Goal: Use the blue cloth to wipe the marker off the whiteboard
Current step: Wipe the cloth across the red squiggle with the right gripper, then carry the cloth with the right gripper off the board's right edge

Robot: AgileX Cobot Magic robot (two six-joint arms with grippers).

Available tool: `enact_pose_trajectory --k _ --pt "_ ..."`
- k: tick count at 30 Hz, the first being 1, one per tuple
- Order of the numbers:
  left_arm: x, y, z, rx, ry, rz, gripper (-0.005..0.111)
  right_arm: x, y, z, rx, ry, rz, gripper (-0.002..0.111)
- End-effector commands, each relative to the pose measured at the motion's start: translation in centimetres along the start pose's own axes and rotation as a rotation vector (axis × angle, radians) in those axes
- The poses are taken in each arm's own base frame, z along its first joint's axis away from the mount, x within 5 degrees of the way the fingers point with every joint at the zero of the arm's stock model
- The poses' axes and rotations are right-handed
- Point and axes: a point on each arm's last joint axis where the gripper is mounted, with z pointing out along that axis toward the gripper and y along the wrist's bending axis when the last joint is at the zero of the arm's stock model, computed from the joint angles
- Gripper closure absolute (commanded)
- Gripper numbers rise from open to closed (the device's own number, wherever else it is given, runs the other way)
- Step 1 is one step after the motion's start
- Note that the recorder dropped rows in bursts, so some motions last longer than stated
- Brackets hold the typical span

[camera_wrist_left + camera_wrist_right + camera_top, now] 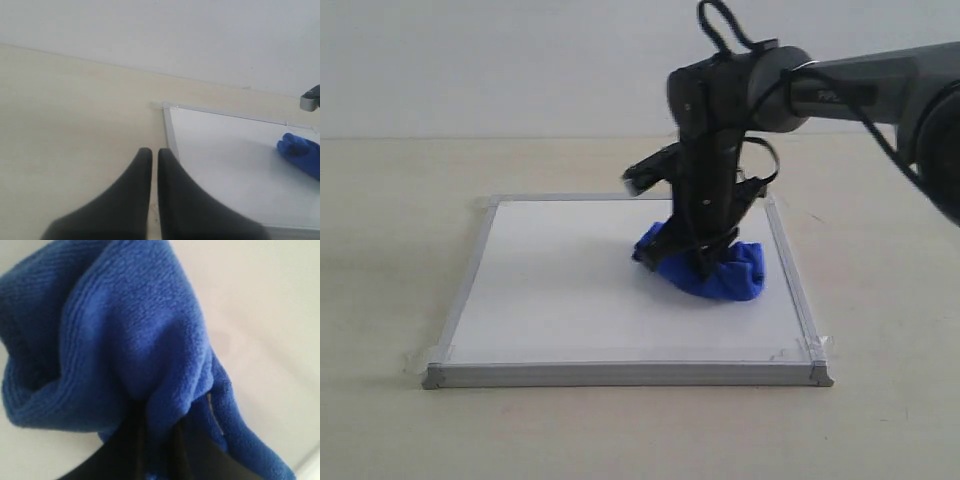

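The whiteboard lies flat on the beige table, silver-framed with tape at its corners. On its right half rests the blue cloth, bunched into a thick bundle. My right gripper reaches down from the right and is shut on the blue cloth, pressing it against the board. No red marker line shows anywhere on the board; whatever lies under the cloth is hidden. My left gripper is shut and empty, hovering over the table just off the whiteboard's corner, out of the exterior view.
The table surrounds the board on all sides. A pale wall rises behind it. In the left wrist view the blue cloth and part of the right arm show at the edge.
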Motion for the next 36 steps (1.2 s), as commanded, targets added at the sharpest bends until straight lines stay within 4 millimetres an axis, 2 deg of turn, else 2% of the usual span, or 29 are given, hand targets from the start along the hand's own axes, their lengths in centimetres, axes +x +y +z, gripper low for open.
enact_pose_trajectory --k 1,3,6,8,9,12,13,14,15,16,18,20,23,24,30,33,36 --pt "0.1 0.0 0.0 -0.003 -0.001 0.001 0.102 -1.2 9.2 1.4 -0.115 -0.084 -0.215 0.108" --pt "0.1 0.0 0.0 -0.003 -0.001 0.001 0.102 -1.2 9.0 1.4 -0.094 -0.08 -0.227 0.108" --pt "0.1 0.0 0.0 -0.003 -0.001 0.001 0.102 -1.1 6.8 0.5 -0.093 -0.077 -0.124 0.108" --pt "0.1 0.0 0.0 -0.003 -0.001 0.001 0.102 -0.8 4.9 -1.3 -0.082 -0.095 -0.079 0.108" --pt "0.1 0.0 0.0 -0.003 -0.001 0.001 0.102 -0.4 3.8 -2.8 -0.058 -0.102 -0.058 0.108" --pt "0.1 0.0 0.0 -0.003 -0.001 0.001 0.102 0.8 1.9 -5.3 0.016 -0.128 0.016 0.108" --pt "0.1 0.0 0.0 -0.003 -0.001 0.001 0.102 2.1 0.7 -6.2 0.065 -0.127 0.061 0.108" --pt "0.1 0.0 0.0 -0.003 -0.001 0.001 0.102 2.9 0.1 -6.5 0.088 -0.123 0.089 0.108" --pt "0.1 0.0 0.0 -0.003 -0.001 0.001 0.102 4.7 -1.2 -7.1 0.132 -0.133 0.155 0.108" --pt "0.1 0.0 0.0 -0.003 -0.001 0.001 0.102 5.6 -1.7 -7.4 0.146 -0.142 0.198 0.108" --pt "0.1 0.0 0.0 -0.003 -0.001 0.001 0.102 8.7 -4.3 -8.5 0.137 -0.235 0.462 0.108" --pt "0.1 0.0 0.0 -0.003 -0.001 0.001 0.102 10.5 -6.4 -8.9 0.128 -0.256 0.676 0.108" --pt "0.1 0.0 0.0 -0.003 -0.001 0.001 0.102 12.0 -8.7 -8.8 0.115 -0.231 0.884 0.108" --pt "0.1 0.0 0.0 -0.003 -0.001 0.001 0.102 12.4 -9.4 -8.6 0.059 -0.22 0.963 0.108" --pt "0.1 0.0 0.0 -0.003 -0.001 0.001 0.102 12.8 -11.2 -8.6 -0.104 -0.279 1.239 0.108" --pt "0.1 0.0 0.0 -0.003 -0.001 0.001 0.102 12.7 -12.2 -8.4 -0.1 -0.331 1.28 0.108" --pt "0.1 0.0 0.0 -0.003 -0.001 0.001 0.102 12.6 -12.8 -7.0 -0.093 -0.308 1.278 0.108"
